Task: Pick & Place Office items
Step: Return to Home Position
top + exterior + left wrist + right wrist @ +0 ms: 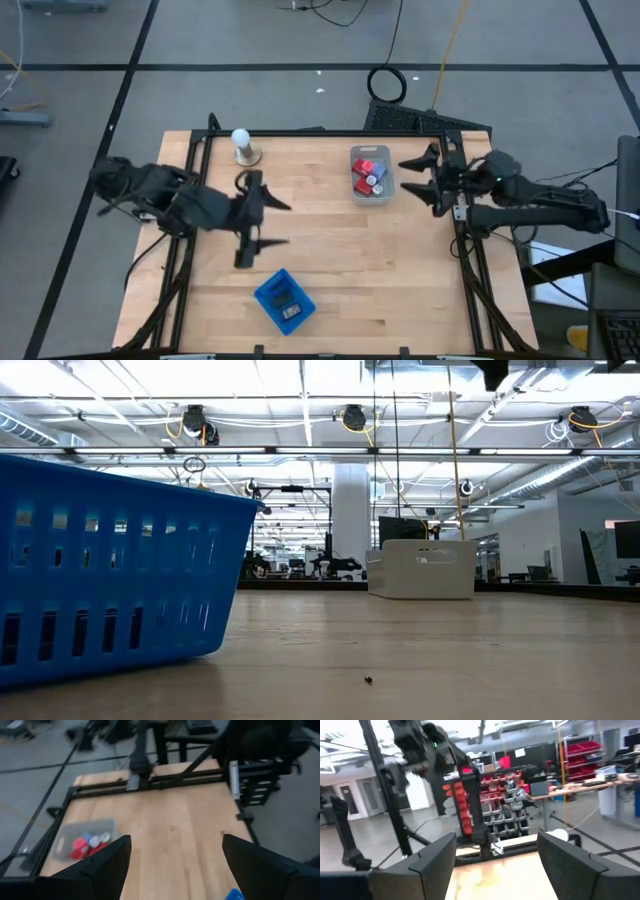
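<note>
Starting at the left of the high view: my left gripper (272, 224) hangs over the left-middle of the wooden table (340, 260), pointing toward the middle. Its fingers (102, 870) are spread wide with nothing between them. Just behind it, near the far edge, sits the white ball (240, 138) on its round stand. Toward the near edge is the blue bin (270, 282), turned at an angle, with a couple of dark flat pieces (288, 305) lying in it. If there's print on them, it's too small for me to read. In the low view that bin's slotted wall fills the left side, and there's a tiny dark speck (368, 680) on the wood. Further right, toward the far edge, the pale clear bin (371, 150) holds the red blocks (364, 167) plus some small blue and whitish bits (377, 182), no lettering I can make out. The right gripper (408, 175) sits just beside that bin at the table's right edge, fingers (427, 860) parted and carrying nothing.
</note>
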{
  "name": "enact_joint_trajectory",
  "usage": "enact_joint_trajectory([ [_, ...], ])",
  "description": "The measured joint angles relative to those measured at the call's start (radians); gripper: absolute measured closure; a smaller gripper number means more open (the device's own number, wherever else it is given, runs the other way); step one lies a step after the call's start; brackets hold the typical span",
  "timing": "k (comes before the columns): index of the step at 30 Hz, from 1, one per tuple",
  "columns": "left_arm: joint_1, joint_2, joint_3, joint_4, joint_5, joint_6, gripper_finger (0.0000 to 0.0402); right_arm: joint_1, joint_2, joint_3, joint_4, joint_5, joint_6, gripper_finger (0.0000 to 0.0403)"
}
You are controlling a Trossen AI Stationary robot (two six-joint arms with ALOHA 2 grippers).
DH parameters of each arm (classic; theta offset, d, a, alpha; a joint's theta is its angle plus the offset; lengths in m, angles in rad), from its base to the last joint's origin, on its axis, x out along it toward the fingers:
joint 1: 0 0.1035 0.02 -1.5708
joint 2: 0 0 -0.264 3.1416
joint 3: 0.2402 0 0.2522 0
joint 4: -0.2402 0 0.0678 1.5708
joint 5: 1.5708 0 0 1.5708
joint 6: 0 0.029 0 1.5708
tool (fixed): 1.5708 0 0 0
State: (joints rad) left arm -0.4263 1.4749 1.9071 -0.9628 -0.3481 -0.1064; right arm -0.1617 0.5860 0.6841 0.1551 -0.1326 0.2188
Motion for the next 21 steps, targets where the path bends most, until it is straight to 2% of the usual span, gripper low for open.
enact_joint_trajectory([
  [4, 0.047, -0.108, -0.198, 0.078, 0.002, -0.041, 0.0087, -0.039, -0.030, 0.067, -0.104, 0.000, 0.000, 0.0135],
  [11, 0.129, -0.315, -0.509, 0.313, 0.062, -0.046, 0.0101, -0.088, -0.038, 0.207, -0.438, 0.000, -0.034, 0.0135],
  [17, 0.191, -0.473, -0.740, 0.453, 0.089, -0.046, 0.0104, -0.123, -0.059, 0.234, -0.498, 0.000, -0.101, 0.0135],
  [21, 0.232, -0.588, -0.892, 0.568, 0.156, -0.034, 0.0096, -0.158, -0.075, 0.220, -0.550, 0.000, -0.106, 0.0135],
])
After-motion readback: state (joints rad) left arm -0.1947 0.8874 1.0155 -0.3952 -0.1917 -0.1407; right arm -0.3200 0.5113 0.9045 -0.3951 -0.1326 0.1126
